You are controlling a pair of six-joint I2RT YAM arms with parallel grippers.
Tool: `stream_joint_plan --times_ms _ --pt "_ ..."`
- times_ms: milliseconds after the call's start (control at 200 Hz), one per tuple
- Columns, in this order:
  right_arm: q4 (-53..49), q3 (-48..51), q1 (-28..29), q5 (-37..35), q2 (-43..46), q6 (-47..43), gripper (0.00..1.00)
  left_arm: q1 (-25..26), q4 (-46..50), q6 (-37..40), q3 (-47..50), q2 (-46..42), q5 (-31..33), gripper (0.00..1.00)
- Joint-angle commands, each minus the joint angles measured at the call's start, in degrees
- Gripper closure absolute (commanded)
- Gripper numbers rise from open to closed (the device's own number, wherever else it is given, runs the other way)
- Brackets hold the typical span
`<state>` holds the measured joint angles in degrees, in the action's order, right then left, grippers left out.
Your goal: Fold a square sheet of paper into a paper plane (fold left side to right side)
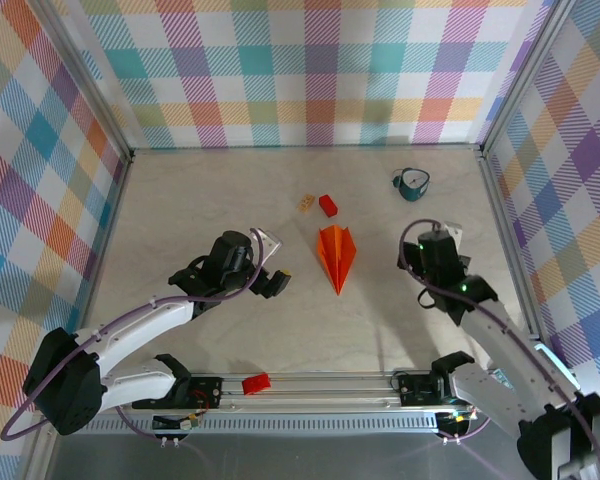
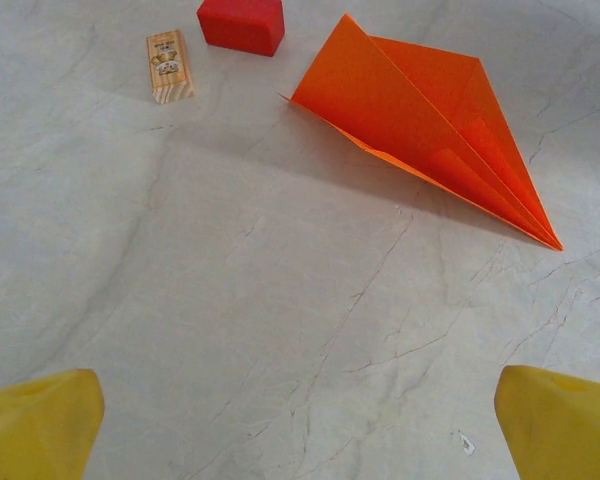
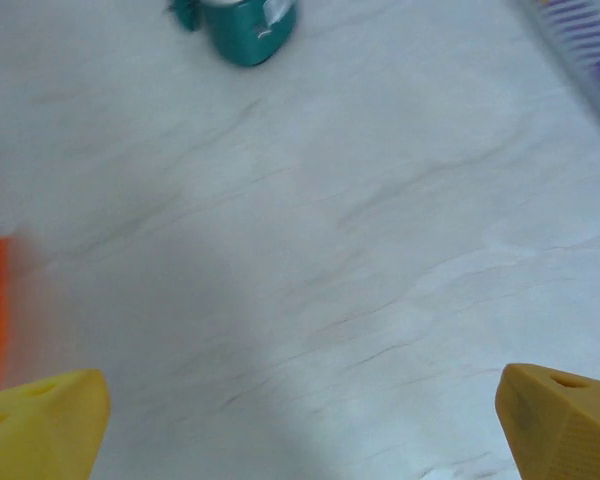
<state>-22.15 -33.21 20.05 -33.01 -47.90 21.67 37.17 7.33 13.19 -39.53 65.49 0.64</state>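
Left gripper point(image 2: 300, 430) and right gripper point(image 3: 300, 420) were spread wide, empty. Paper plane point(image 1: 337, 255) lay flat between them, just beside red block point(image 1: 327, 205). Folding looked finished; next move probably just backing arms clear.

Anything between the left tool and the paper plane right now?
Nothing: in the left wrist view the table between the left tool and the paper plane is bare. The red block and tan block lie off to the side.
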Motion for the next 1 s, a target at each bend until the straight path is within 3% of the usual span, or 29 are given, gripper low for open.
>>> stream_joint_plan --times_ms 0,105,270,485,690,790,995 --pt "25.0 10.1 -1.4 -7.2 3.3 -10.6 0.01 -0.6 0.2 1.4 -0.6 -0.8 1.3 0.00" --pt "44.1 19.9 -2.6 -4.8 3.7 -18.6 0.01 -0.6 0.4 2.1 -0.6 -0.6 2.6 0.00" --pt "51.7 21.4 -6.1 2.4 -4.6 -20.0 0.01 -0.6 0.6 2.8 -0.7 -0.1 3.7 0.00" --pt "70.6 21.4 -10.6 9.5 -20.3 -21.7 0.01 -0.6 0.6 3.5 -0.6 -0.1 5.1 0.00" --pt "76.0 17.7 -15.3 18.4 -30.6 -20.5 0.01 -0.6 0.7 3.9 -0.6 0.0 5.4 0.00" --pt "79.5 16.3 -15.9 19.1 -36.0 -19.9 0.01 -0.6 0.6 4.0 -0.6 0.1 5.7 0.00" --pt "74.4 12.6 -15.9 22.5 -39.1 -21.0 0.01 -0.6 -2.0 4.6 0.6 -1.4 11.1 0.00"
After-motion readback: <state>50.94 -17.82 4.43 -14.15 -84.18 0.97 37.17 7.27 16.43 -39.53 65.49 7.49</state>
